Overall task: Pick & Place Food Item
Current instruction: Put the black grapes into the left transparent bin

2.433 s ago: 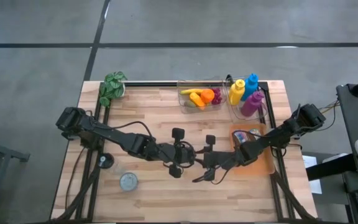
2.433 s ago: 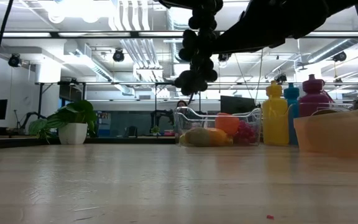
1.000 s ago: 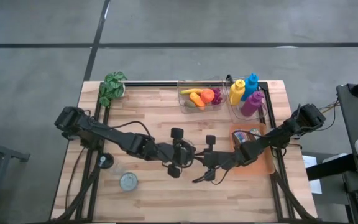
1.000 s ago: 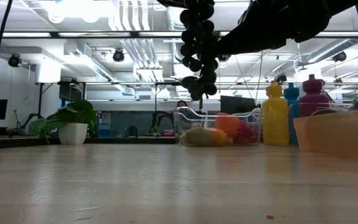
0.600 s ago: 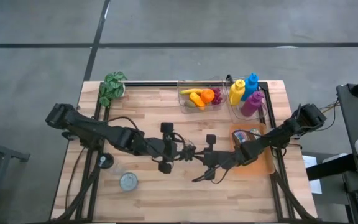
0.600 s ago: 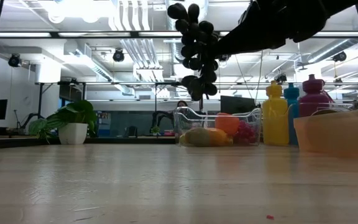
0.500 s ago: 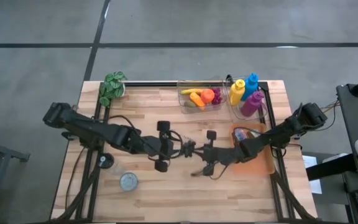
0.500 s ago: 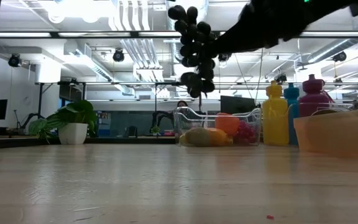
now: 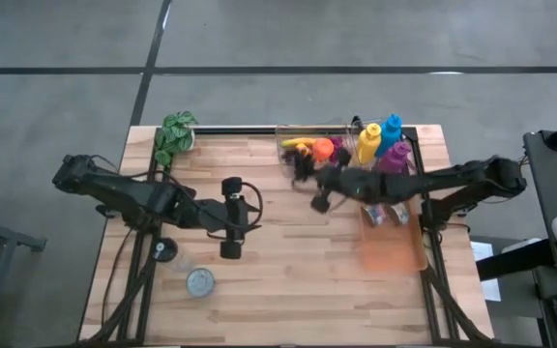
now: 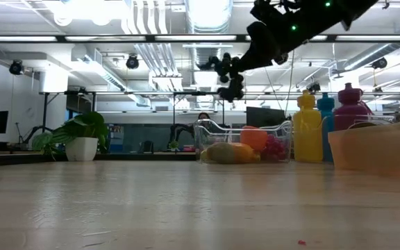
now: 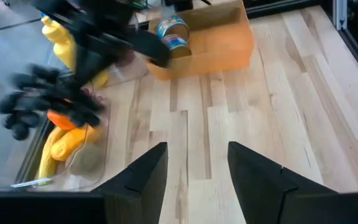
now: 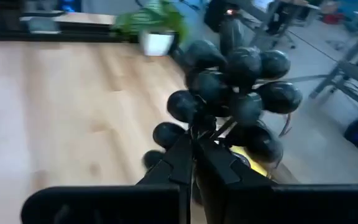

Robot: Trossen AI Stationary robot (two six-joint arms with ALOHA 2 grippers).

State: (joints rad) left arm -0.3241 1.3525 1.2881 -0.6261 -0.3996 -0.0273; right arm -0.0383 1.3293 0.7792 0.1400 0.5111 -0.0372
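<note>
**Grapes in the air, drop-off not yet made**

The right gripper (image 12: 194,144) had its jaws pressed together on the stem of a bunch of dark grapes (image 12: 235,87). In the high view the bunch (image 9: 303,166) hung at the near edge of the clear fruit bin (image 9: 286,131) at the back of the counter (image 9: 288,280). The low view showed the grapes (image 10: 228,75) well above the counter top, clear of everything, roughly over the bin's rim (image 10: 207,126). So the pick part looked done and the carry was mostly done.

What was left, as I judged it: get the bunch fully over the bin, lower it, release. I could not tell for sure that the bin was the target; it already held an orange fruit (image 9: 323,147), yellow pieces and something reddish, so it seemed the likely place. The orange tray (image 9: 395,253) with 2 cans (image 9: 385,214) sat just beside the right arm, and 3 coloured bottles (image 9: 383,145) stood in another clear bin next to the fruit.

The left gripper (image 11: 194,177) hung over the middle of the counter with its jaws spread and nothing between them, well apart from the grapes. It looked to be waiting. A potted plant (image 9: 174,135) stood at the back left corner and a round lid (image 9: 199,281) lay near the front left, neither involved.
</note>
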